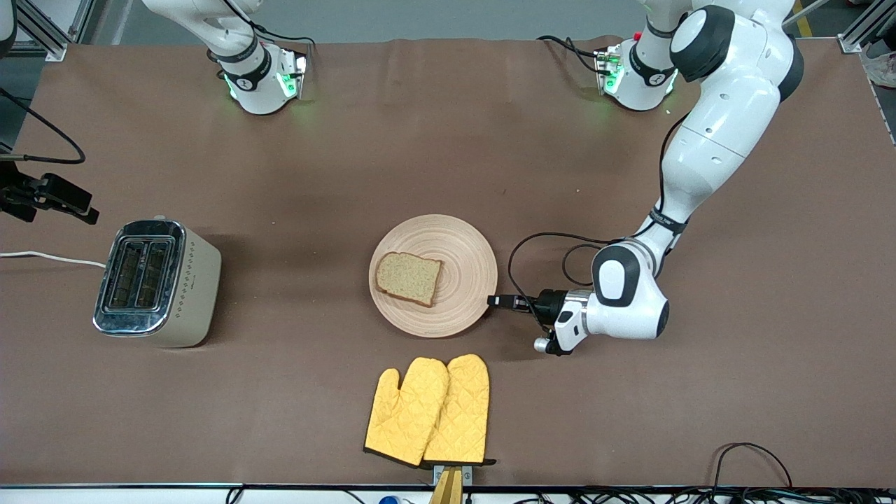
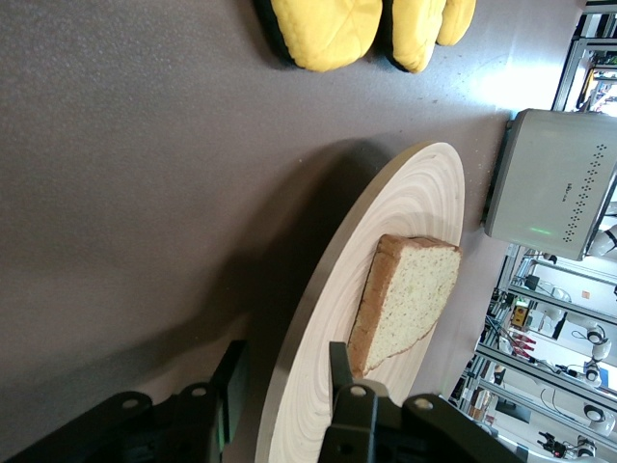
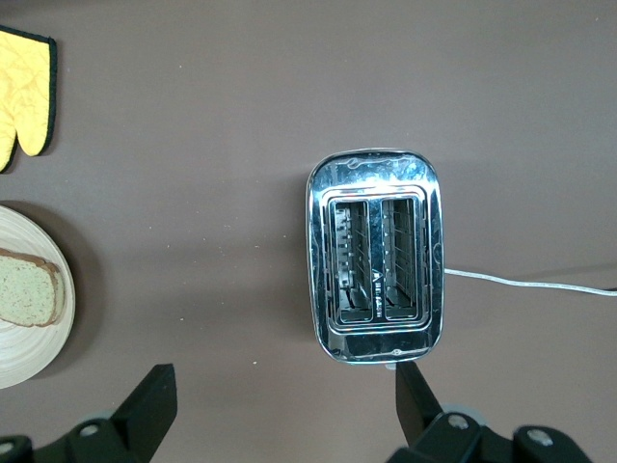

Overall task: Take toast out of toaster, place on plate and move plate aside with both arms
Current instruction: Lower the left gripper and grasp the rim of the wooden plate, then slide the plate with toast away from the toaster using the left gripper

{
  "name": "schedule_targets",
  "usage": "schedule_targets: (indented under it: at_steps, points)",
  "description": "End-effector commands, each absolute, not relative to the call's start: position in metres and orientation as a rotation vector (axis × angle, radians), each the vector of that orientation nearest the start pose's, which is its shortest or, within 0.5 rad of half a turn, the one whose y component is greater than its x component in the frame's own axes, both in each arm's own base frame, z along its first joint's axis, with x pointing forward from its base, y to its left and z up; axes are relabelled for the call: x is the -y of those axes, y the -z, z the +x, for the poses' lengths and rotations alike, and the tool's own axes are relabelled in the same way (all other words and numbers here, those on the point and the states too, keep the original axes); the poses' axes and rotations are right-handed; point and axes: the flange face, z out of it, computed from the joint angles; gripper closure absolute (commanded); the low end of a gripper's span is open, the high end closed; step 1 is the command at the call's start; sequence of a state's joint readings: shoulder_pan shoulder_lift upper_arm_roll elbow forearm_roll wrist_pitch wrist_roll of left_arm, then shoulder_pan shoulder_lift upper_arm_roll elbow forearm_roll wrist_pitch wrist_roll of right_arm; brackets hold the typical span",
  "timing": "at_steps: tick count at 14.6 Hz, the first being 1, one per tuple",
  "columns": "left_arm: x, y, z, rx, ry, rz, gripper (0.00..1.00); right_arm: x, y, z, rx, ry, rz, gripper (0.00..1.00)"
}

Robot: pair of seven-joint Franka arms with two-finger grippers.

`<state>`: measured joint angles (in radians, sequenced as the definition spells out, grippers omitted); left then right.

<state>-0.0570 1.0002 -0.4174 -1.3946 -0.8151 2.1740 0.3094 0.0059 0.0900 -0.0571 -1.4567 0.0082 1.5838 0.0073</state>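
Toast (image 1: 408, 278) on plate (image 1: 462, 241); left claw (image 1: 495, 301) straddling plate rim, grip unclear; right claw (image 3: 280, 410) wide, empty.

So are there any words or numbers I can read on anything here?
Toaster: a small dark mark on its side, with rows of dots above it, too small to read.
Toaster top, between the slots, in the right wrist view: a tiny label, too blurred to read.
Plate, toast, oven mitts: no writing.
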Motion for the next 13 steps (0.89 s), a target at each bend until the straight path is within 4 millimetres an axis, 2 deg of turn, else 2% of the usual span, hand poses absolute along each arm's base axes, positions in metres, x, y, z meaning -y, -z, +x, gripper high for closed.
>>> schedule_targets:
  at_steps: [1, 3, 4, 5, 9, 10, 13]
  points:
    - [0.308, -0.143, 0.652, 0.104, 0.27, 2.145, 0.65, 0.032, -0.636, 0.575, -0.097, 0.041, -3.155, 0.0]
    - [0.308, -0.138, 0.647, 0.12, 0.277, 2.146, 0.69, 0.028, -0.64, 0.576, -0.103, 0.046, -3.159, 0.0]
    - [0.31, -0.135, 0.644, 0.128, 0.282, 2.145, 0.71, 0.025, -0.654, 0.575, -0.082, 0.094, -3.164, 0.0]
    - [0.31, -0.133, 0.641, 0.149, 0.28, 2.144, 0.74, 0.023, -0.658, 0.575, -0.083, 0.104, -3.169, 0.0]
    - [0.31, -0.13, 0.637, 0.169, 0.282, 2.142, 0.95, 0.023, -0.657, 0.574, -0.071, 0.08, -3.172, 0.0]
    - [0.31, -0.13, 0.637, 0.171, 0.281, 2.142, 0.97, 0.025, -0.653, 0.568, -0.088, -0.002, -3.178, 0.0]
    - [0.313, -0.135, 0.637, 0.186, 0.279, 2.135, 0.97, 0.031, -0.669, 0.567, -0.102, 0.036, -3.17, 0.0]
